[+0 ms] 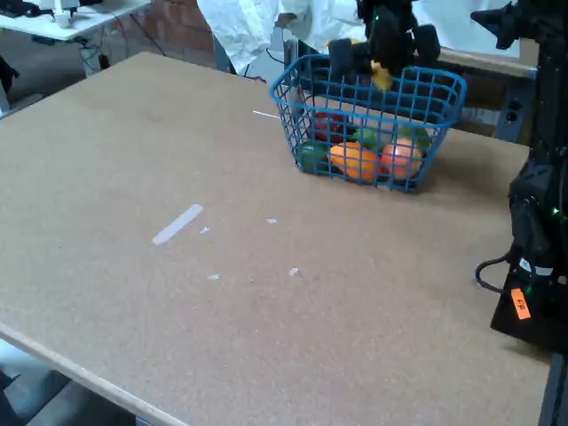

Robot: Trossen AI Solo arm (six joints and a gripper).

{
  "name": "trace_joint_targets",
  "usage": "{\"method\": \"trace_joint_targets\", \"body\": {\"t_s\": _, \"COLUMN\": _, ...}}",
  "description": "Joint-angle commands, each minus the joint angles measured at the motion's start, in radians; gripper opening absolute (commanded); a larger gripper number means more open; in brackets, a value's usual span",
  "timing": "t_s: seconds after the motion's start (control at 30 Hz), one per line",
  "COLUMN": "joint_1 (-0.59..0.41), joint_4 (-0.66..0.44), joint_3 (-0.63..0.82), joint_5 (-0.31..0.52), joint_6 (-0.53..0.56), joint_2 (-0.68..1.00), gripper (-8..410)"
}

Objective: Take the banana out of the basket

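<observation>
Gripper (380, 64) over basket (311, 67) far rim, near table (222, 293) back edge; banana (382, 76) yellow tip just below. Clamped or not: clamped. Gripper axis tilted.

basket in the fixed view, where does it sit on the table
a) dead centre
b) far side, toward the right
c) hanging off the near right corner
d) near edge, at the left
b: the blue basket stands on the far part of the table, right of the middle, with the pincer above its rim and a bit of yellow, probably the banana, at it.
</observation>
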Motion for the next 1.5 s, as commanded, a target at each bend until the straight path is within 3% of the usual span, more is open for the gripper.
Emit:
{"method": "trace_joint_targets", "body": {"t_s": 0.0, "joint_1": 0.002, "joint_4": -0.016, "joint_3": 0.000, "joint_5": -0.105, "joint_6": 0.003, "joint_2": -0.060, "gripper": 79}}
{"method": "trace_joint_targets", "body": {"t_s": 0.3, "joint_1": 0.021, "joint_4": -0.021, "joint_3": 0.000, "joint_5": -0.285, "joint_6": -0.008, "joint_2": -0.148, "gripper": 79}}
{"method": "trace_joint_targets", "body": {"t_s": 0.43, "joint_1": 0.050, "joint_4": -0.022, "joint_3": 0.000, "joint_5": -0.327, "joint_6": -0.009, "joint_2": -0.161, "gripper": 79}}
{"method": "trace_joint_targets", "body": {"t_s": 1.13, "joint_1": 0.348, "joint_4": -0.025, "joint_3": 0.000, "joint_5": -0.325, "joint_6": -0.004, "joint_2": -0.161, "gripper": 79}}
{"method": "trace_joint_targets", "body": {"t_s": 1.47, "joint_1": 0.492, "joint_4": -0.098, "joint_3": 0.000, "joint_5": -0.325, "joint_6": 0.003, "joint_2": -0.161, "gripper": 79}}
